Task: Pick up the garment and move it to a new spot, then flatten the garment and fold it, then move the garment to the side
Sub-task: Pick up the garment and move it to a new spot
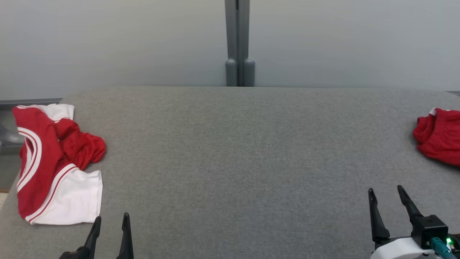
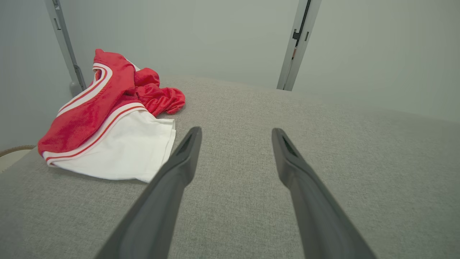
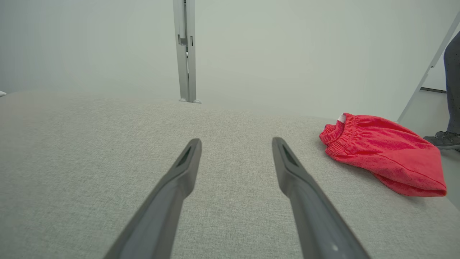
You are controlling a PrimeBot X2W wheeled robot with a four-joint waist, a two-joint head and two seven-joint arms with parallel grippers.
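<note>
A crumpled red and white garment lies at the left edge of the grey padded table; the left wrist view has this garment ahead and to the left. My left gripper hovers open just right of its white hem, holding nothing, its fingers spread wide. A folded red garment with an elastic waistband rests at the table's right edge, up and to the right of the fingers in the right wrist view. My right gripper is open and empty, well short of it.
A grey post stands behind the table against a pale wall. A person's dark trouser leg and shoe stand beyond the table's right end. Bare grey cloth stretches between the two garments.
</note>
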